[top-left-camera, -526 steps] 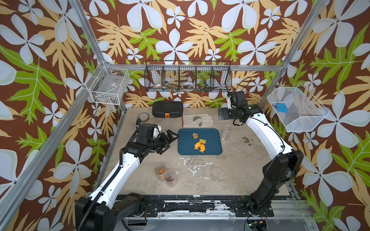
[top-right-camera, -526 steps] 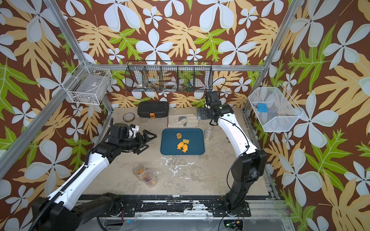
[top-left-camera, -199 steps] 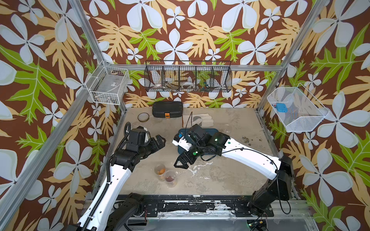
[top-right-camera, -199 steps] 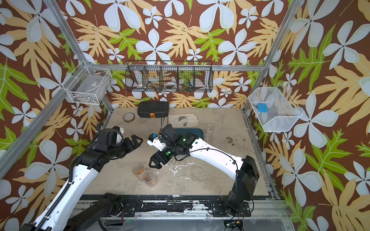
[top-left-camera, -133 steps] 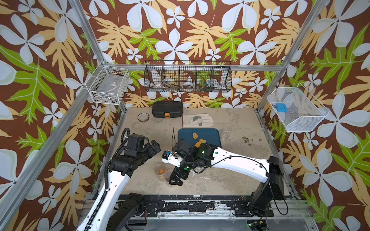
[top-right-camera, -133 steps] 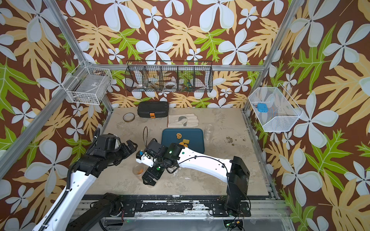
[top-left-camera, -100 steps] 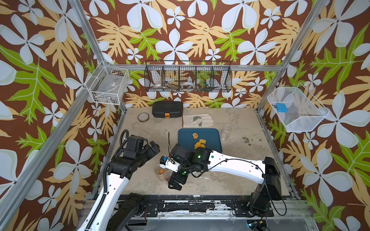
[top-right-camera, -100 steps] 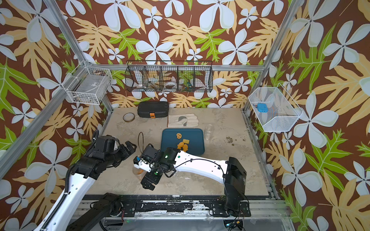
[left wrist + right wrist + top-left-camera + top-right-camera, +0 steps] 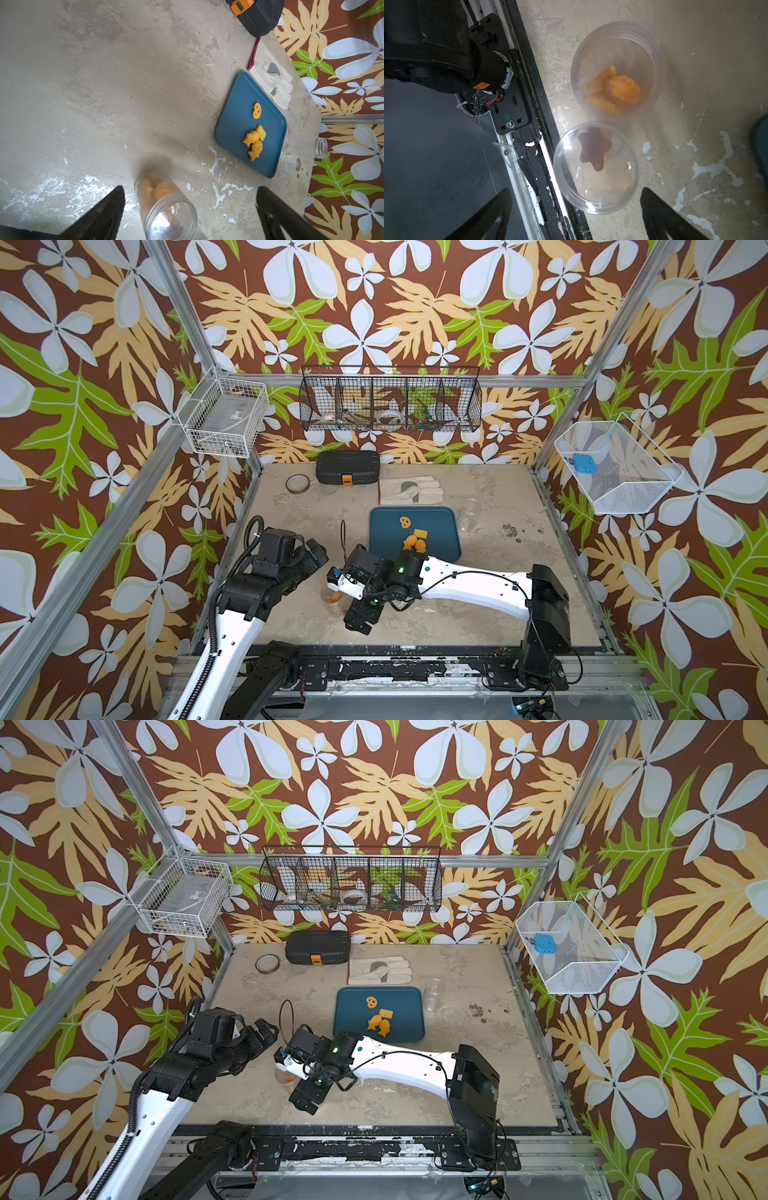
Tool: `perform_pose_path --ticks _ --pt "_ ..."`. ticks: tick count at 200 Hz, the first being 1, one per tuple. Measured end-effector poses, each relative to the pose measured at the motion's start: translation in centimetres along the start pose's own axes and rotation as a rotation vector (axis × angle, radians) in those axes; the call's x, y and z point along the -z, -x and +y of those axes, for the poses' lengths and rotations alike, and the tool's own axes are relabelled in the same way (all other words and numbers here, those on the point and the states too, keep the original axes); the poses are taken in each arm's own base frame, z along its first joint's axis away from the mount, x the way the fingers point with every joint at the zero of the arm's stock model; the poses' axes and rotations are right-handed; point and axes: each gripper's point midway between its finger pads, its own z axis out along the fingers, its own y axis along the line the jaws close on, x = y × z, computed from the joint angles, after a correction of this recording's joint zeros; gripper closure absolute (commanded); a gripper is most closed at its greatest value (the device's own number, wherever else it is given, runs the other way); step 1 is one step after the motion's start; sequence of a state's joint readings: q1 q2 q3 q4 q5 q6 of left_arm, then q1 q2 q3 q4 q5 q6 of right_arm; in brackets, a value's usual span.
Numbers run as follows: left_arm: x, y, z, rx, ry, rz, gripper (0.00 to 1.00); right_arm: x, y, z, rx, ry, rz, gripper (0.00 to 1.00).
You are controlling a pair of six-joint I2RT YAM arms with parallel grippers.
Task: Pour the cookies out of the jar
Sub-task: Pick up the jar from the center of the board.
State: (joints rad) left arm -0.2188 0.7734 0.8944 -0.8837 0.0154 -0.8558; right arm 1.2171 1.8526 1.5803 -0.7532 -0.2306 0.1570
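Right wrist view looks down the upright axis of two lidless jars (image 9: 617,68) holding the cookies (image 9: 614,91), side by side on scuffed bare desk (image 9: 706,62) near its front edge, 7 o'clock from the blue tray (image 9: 382,531); the right gripper (image 9: 575,191) hangs over the brown-star jar (image 9: 596,166), jaws apart, nearer than the left gripper (image 9: 190,188), equally parted, at 11 o'clock.

Two clear, lidless jars stand upright just beside each other, front-left on the table. One jar (image 9: 652,54) holds a heap of orange cookies (image 9: 616,91); the other jar (image 9: 591,197) has a brown star cookie (image 9: 593,149) on top of a few orange ones. Four more cookies lie flat on the blue tray (image 9: 386,539) mid-table: a pretzel (image 9: 404,522), a square cracker (image 9: 420,534), and two fish (image 9: 410,544) touching each other just beside the cracker.
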Motion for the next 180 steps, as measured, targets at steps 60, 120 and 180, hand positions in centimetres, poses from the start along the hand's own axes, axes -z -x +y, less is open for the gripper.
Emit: perform_pose_path --ticks 60,120,180 --pt "-0.1 -0.1 0.2 -0.001 0.005 0.004 0.00 -1.6 0.0 -1.4 -0.016 -0.068 0.020 0.07" --pt "-0.1 -0.3 0.3 -0.001 0.004 0.005 0.00 -2.3 0.3 -2.5 -0.019 -0.134 0.023 0.14" --pt "-0.1 -0.4 0.3 -0.001 0.002 0.008 0.00 -2.2 0.6 -2.8 -0.019 -0.151 0.015 0.33"
